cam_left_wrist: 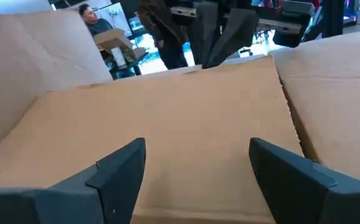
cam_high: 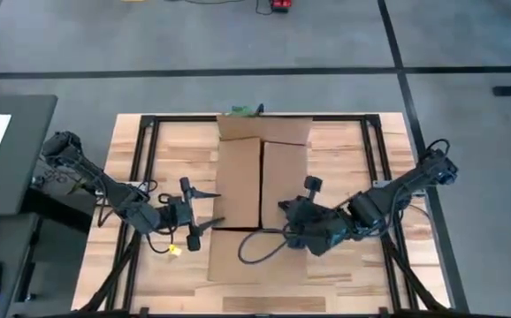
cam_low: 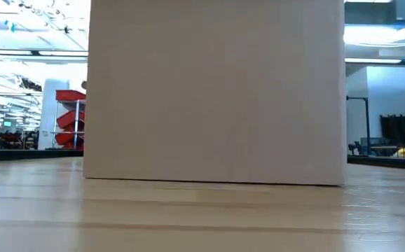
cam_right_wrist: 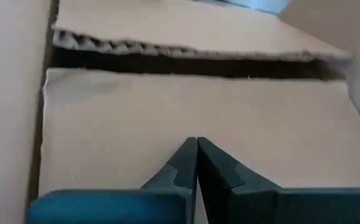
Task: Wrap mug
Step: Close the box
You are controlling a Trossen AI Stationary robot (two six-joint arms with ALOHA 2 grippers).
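Mug out of sight, cardboard box (cam_high: 262, 181) nearly shut.

Presumably the mug lies inside; two flaps are folded down, two remain. Left gripper (cam_high: 204, 215) is spread wide at one flap; right gripper (cam_high: 284, 207), fingers pressed together and empty, rests on the other.

I cannot see the mug in any of my four views. From above, where I would look for it, I find only the cardboard box (cam_high: 262, 181) in the middle of the table, its two long flaps (cam_high: 238, 181) folded across the top with a narrow seam between them. At table height its plain wall fills the picture; both wrist cameras show mostly cardboard.
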